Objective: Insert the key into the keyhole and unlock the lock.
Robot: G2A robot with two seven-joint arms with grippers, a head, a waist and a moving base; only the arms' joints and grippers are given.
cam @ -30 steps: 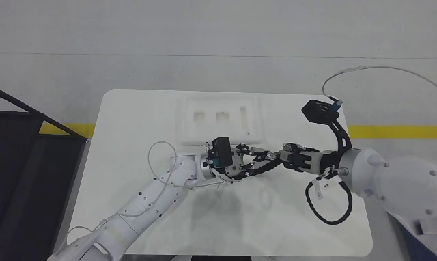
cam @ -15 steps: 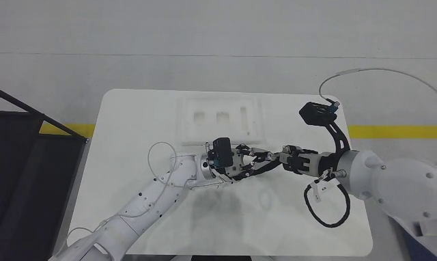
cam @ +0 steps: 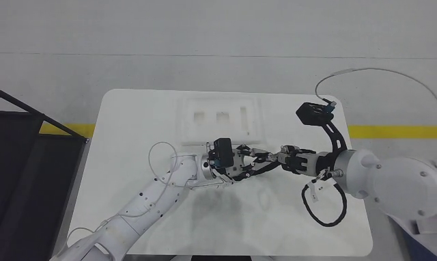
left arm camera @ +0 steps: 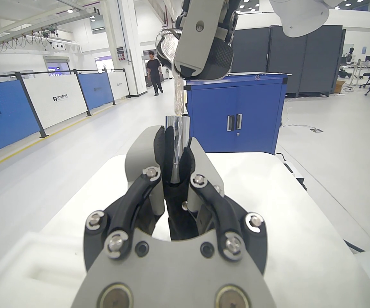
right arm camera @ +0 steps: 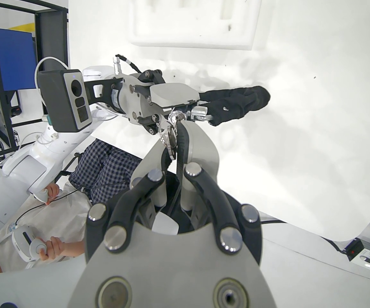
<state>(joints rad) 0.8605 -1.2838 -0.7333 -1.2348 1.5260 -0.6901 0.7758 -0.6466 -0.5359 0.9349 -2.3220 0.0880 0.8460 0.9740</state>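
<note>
Left wrist view: left gripper (left arm camera: 175,149) clamps the lock (left arm camera: 180,126), right gripper (right arm camera: 175,132) pinches the key (left arm camera: 179,97) by its head, probably the best hold on small, stiff, slippery metal.

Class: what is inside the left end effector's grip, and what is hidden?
A silver lock, clamped in the left end effector, the key at its end. The fingers cover its lower body; the keyhole cannot be seen.

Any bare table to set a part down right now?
Free: the stretch of table left of the foam tray; the near strip between the left arm and the right arm. Crowded: mid-table just in front of the tray, where the left hand with the lock meets the right hand with the key.
</note>
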